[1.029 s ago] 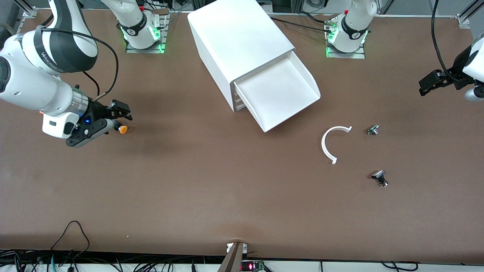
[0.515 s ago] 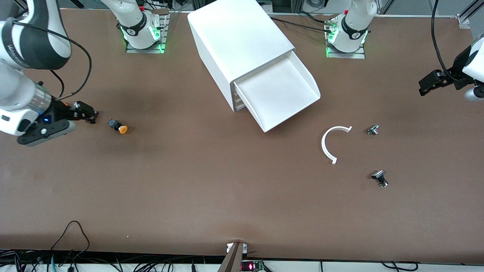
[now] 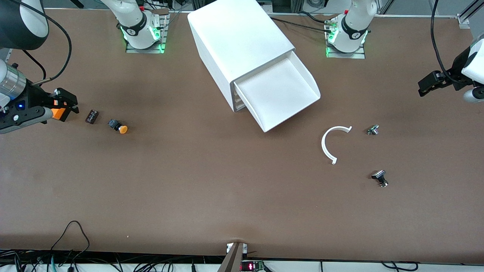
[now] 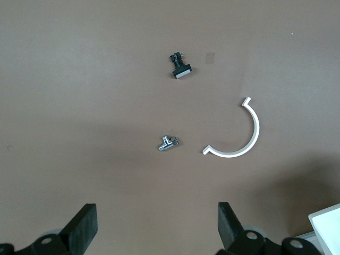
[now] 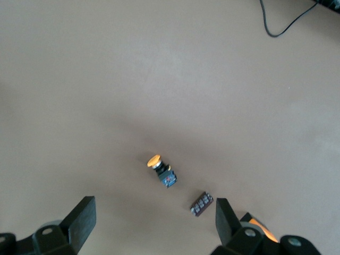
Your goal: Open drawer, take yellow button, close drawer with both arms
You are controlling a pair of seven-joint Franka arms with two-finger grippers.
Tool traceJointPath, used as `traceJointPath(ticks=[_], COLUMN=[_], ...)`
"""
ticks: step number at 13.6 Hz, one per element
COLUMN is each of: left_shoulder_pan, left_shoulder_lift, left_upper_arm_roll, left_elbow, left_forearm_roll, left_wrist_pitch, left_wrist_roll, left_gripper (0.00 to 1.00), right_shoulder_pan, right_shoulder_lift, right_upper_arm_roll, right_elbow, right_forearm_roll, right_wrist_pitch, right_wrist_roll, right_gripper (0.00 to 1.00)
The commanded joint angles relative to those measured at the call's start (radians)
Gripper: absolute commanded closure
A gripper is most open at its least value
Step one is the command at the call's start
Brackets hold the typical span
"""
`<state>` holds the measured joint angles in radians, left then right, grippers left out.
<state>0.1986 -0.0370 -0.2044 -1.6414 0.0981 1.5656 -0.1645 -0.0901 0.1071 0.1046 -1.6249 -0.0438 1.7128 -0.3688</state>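
— Orange cap, black body: where does the button [image 3: 118, 126] lie?
— On its side on the bare brown table [image 3: 211, 189], toward the right arm's end, held by nothing. A small black block [image 3: 92, 116] lies just beside it, apart from it, closer to the table's end.

— And the right gripper [image 3: 67, 105]?
— It hangs over the table's end, past the black block, fingers spread wide with nothing between them. An orange box [image 3: 57, 113] shows partly under it. In the right wrist view the button [image 5: 161, 171] and the block [image 5: 201, 204] lie in front of the parted fingers [image 5: 81, 218].

— The drawer [image 3: 278, 92]?
— Pulled well out of the white cabinet [image 3: 238, 41], its tray showing nothing inside.

— What lies toward the left arm's end?
— A white half-ring [image 3: 329, 143], with a small metal part [image 3: 373, 130] near it and a black-capped part [image 3: 380, 177] nearer the front camera than both.

— The left gripper [image 3: 431, 85]?
— It waits over the table's edge at that end, fingers spread and holding nothing; its wrist view shows the half-ring [image 4: 239, 135] and the two small parts on the table below.
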Motion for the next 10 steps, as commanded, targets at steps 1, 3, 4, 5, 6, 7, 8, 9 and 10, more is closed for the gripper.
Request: traceJointPath(ticks=[1,3,4,5,6,7,8,9,10], left_shoulder_pan=[-0.001,-0.001,-0.001,-0.001,-0.001,-0.001,-0.001,-0.001,-0.001], left_shoulder_lift=[0.016,0.016,0.016,0.016,0.016,0.016,0.016,0.016,0.016], left_upper_arm_roll=[-0.003,-0.003,-0.003,-0.003,-0.003,-0.003,-0.003,-0.003,-0.003], left_elbow=[0.034,0.034,0.034,0.034,0.034,0.034,0.034,0.034,0.035], left_forearm_roll=[-0.001,-0.001,-0.001,-0.001,-0.001,-0.001,-0.001,-0.001,-0.001], left_wrist_pitch=[-0.019,-0.019,-0.019,-0.019,-0.019,-0.021,-0.021,-0.021,-0.021], left_wrist_roll=[-0.004,-0.004,-0.004,-0.006,-0.004,-0.004,-0.004,-0.004,-0.004], left_gripper=[0.0,0.0,0.0,0.0,0.0,0.0,0.0,0.0,0.0], right_shoulder_pan=[-0.005,-0.005,-0.007,-0.008,-0.01,-0.013,-0.014,-0.014,-0.014], right_shoulder_lift=[0.013,0.014,0.014,0.017,0.023,0.023,0.023,0.023,0.023], right_upper_arm_roll=[0.003,0.003,0.003,0.003,0.003,0.001,0.001,0.001,0.001], right_elbow=[0.084,0.099,0.099,0.099,0.1,0.1,0.1,0.1,0.1], right_forearm_roll=[-0.005,-0.004,-0.004,-0.005,-0.008,-0.008,-0.008,-0.007,-0.005], right_wrist_pitch=[-0.082,-0.093,-0.093,-0.091,-0.091,-0.091,-0.091,-0.093,-0.094], right_wrist_roll=[0.013,0.013,0.013,0.013,0.01,0.007,0.013,0.013,0.013], right_gripper=[0.0,0.0,0.0,0.0,0.0,0.0,0.0,0.0,0.0])
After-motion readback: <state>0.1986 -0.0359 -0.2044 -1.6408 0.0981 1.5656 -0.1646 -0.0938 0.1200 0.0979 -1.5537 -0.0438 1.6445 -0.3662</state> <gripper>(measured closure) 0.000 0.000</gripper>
